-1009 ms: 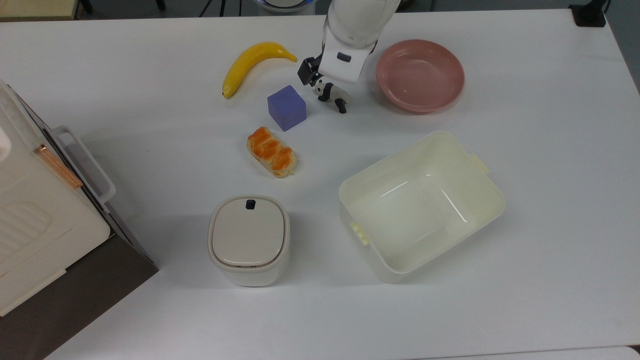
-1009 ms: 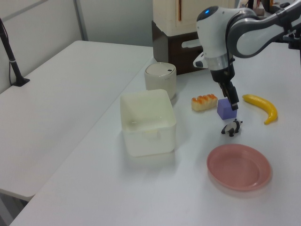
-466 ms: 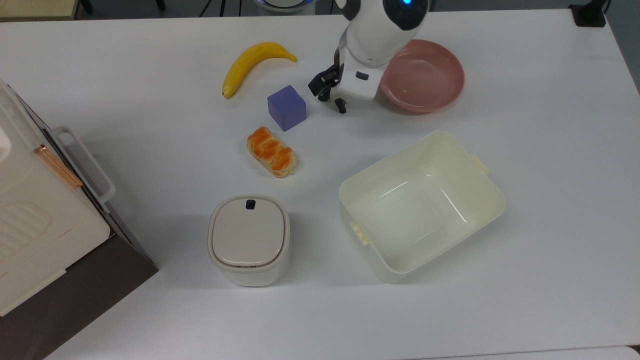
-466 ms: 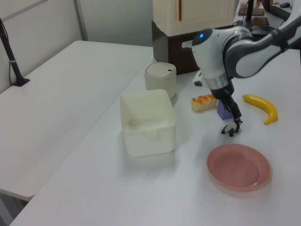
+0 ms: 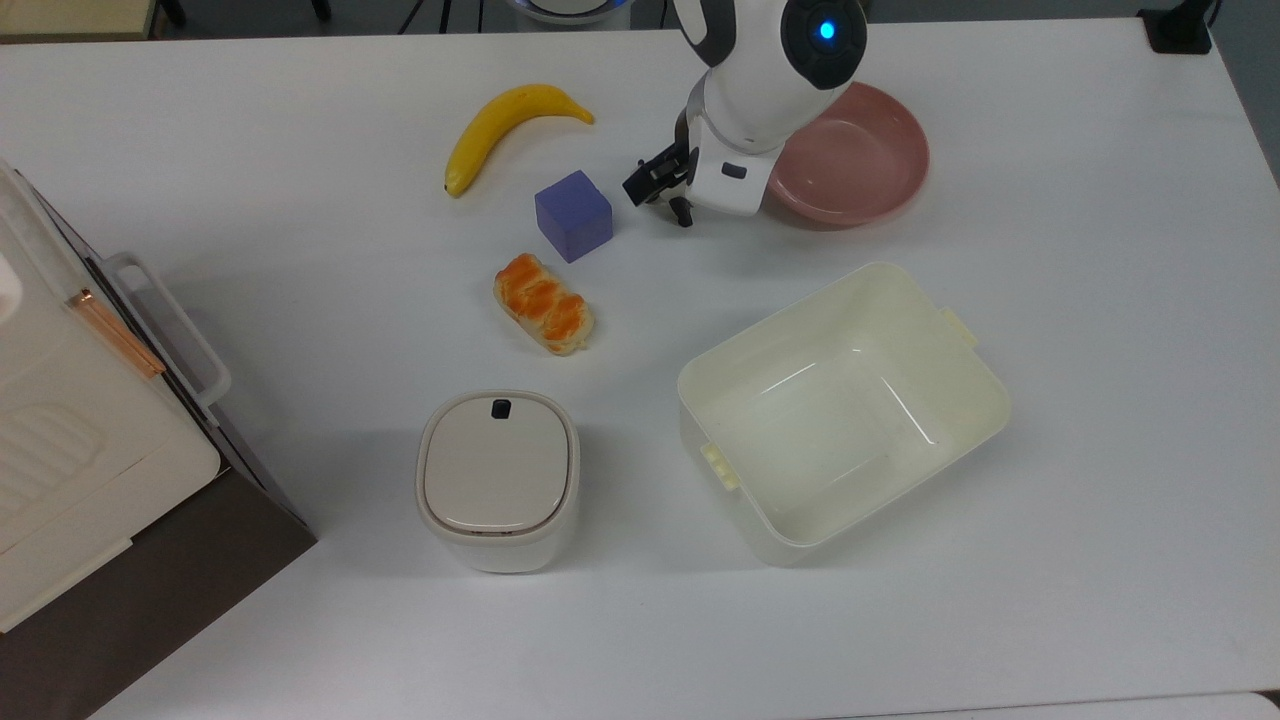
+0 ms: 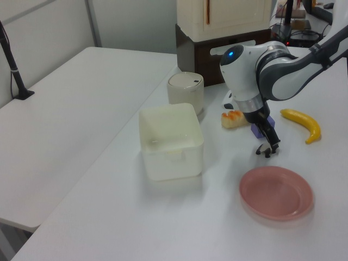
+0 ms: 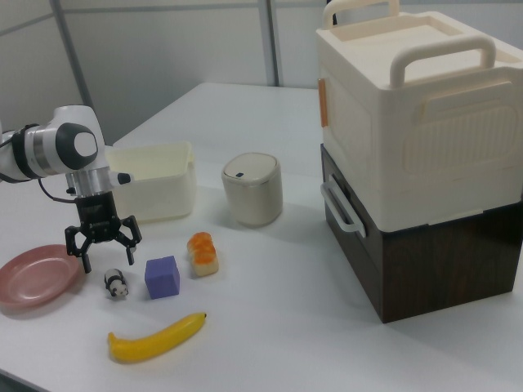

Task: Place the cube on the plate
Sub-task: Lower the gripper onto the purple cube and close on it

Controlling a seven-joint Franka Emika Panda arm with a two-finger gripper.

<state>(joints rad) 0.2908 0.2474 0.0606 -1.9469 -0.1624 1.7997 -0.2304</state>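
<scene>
Since a second ago the arm has come down over the small black-and-white panda figurine point(image 7: 117, 283), while nothing on the tabletop has shifted. The matte blue-purple cube point(image 5: 573, 215) sits flat on the white tabletop point(image 5: 1100, 400), untouched, with bare surface on every side. In the top view the curved yellow banana point(image 5: 507, 128) lies above and to the cube's left, the glazed orange bread roll point(image 5: 543, 303) just below it, and the panda just to its right, mostly under the wrist.

The hand point(image 7: 103, 244) hangs above the panda with its dark fingers point(image 7: 131, 236) spread wide and nothing between them; in the right view it stands between the cube and the plate. The round, shallow pink plate point(image 5: 865, 160) with its raised rim lies beyond the hand toward the top view's right, partly covered by the white arm, well apart from the cube.

Nearer the bottom of the top view stand a large cream rectangular plastic tub point(image 5: 960, 360), open and smooth-walled, and a small rounded beige lidded bin point(image 5: 498, 478). At the top view's left edge is a cream moulded case with handles point(image 7: 409, 114) stacked on a dark brown box point(image 7: 441, 261). Broad open tabletop runs along the top view's right and bottom edges.
</scene>
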